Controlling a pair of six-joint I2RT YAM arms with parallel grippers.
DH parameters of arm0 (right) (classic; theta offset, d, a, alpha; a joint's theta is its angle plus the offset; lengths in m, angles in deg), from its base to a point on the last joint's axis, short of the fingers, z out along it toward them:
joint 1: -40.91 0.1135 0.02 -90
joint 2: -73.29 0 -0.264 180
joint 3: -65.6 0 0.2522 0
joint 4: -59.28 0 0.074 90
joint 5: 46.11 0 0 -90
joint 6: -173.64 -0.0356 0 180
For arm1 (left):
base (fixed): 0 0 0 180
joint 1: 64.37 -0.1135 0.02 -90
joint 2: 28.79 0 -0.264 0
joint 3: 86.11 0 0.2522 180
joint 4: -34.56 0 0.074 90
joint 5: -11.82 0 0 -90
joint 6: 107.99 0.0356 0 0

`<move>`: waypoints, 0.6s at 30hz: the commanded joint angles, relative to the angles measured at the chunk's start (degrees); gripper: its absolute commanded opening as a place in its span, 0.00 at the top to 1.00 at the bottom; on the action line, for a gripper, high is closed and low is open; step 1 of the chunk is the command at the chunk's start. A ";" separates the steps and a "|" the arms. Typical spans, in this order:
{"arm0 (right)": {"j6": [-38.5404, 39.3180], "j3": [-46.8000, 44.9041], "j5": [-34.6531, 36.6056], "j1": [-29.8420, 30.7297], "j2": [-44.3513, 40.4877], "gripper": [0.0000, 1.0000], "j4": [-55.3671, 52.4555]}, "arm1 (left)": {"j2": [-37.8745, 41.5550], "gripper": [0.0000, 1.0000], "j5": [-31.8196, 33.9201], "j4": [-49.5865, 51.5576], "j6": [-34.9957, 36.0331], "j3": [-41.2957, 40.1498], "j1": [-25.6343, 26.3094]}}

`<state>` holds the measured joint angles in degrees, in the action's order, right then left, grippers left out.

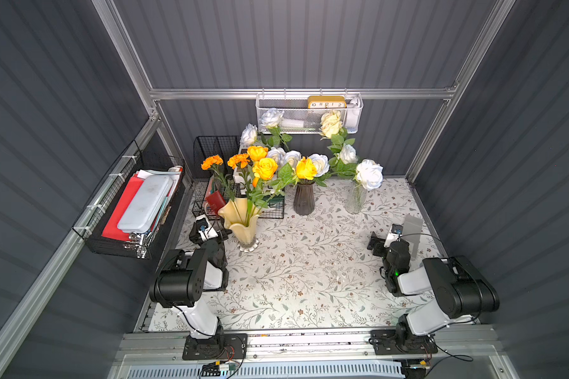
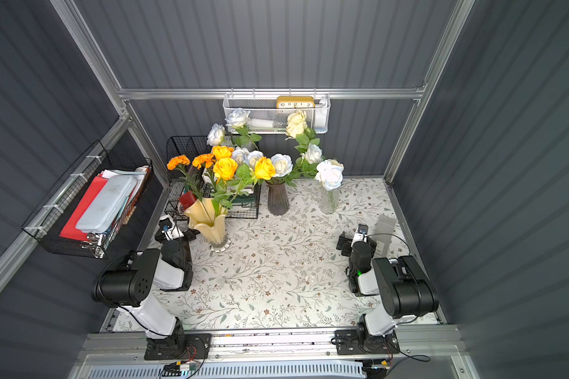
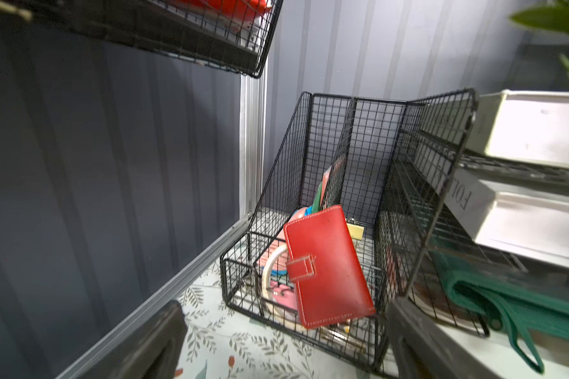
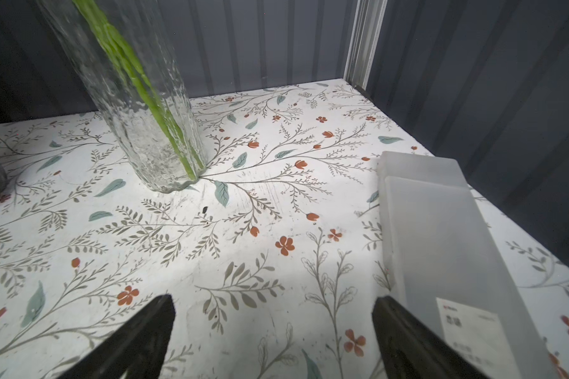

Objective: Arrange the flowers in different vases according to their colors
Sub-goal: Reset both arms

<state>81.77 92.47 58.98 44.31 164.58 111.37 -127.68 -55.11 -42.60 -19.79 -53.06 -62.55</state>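
Both arms are pictured low at the near corners of the worktop [image 1: 309,279], with the left fingers [image 3: 151,341] and the right fingers [image 4: 145,328] spread wide and nothing held. No flower is seen lying loose; every stem is stood in one of three vases along the far side.

Two marigolds [image 1: 209,162] and two yellow-orange roses [image 1: 265,168] are carried by the creamy-yellow vase [image 1: 240,220], just beside the left fingers at about 1 o'clock. A third yellow rose [image 1: 306,168] appears to rise from the purple vase [image 1: 304,200] among five bluish-white roses [image 1: 319,164], though its stem is hidden by leaves.

If that is so, this bloom is judged the one to be moved. Its long axis is near upright. It is placed at about 2 o'clock from the left fingers and 10 o'clock from the right, roughly midway between them.

Three pale roses, the tallest a cream rose [image 1: 330,123], are counted above the clear vase [image 1: 355,198], at about 11 o'clock from the right fingers. The pale count is left unsure by overlapping petals.
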 commanded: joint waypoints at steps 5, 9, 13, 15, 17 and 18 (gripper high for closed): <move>-1.16 8.10 2.81 -0.63 -3.50 0.01 -13.57 | 0.97 0.01 -1.88 3.17 -1.36 2.75 -0.82; -0.41 6.25 1.40 -0.59 -2.51 0.01 -8.31 | 1.11 0.01 -1.54 3.01 -1.58 2.60 -0.85; -0.08 5.00 0.38 -0.54 -2.98 0.01 -6.77 | 1.07 0.01 -0.06 2.58 -2.23 2.24 -0.85; -0.17 5.33 0.57 -0.54 -2.85 0.01 -7.04 | 1.08 0.01 0.02 2.70 -2.24 2.31 -0.86; -0.32 5.90 0.85 -0.59 -2.46 0.01 -7.58 | 1.08 0.01 0.06 2.78 -2.32 2.38 -0.85; -0.41 6.65 1.38 -0.59 -2.06 0.01 -8.30 | 1.04 0.01 0.36 3.29 -2.45 2.69 -0.86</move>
<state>81.18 97.89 59.97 43.89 161.30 103.30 -127.64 -55.61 -39.84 -21.17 -51.18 -63.29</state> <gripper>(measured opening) 0.989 0.992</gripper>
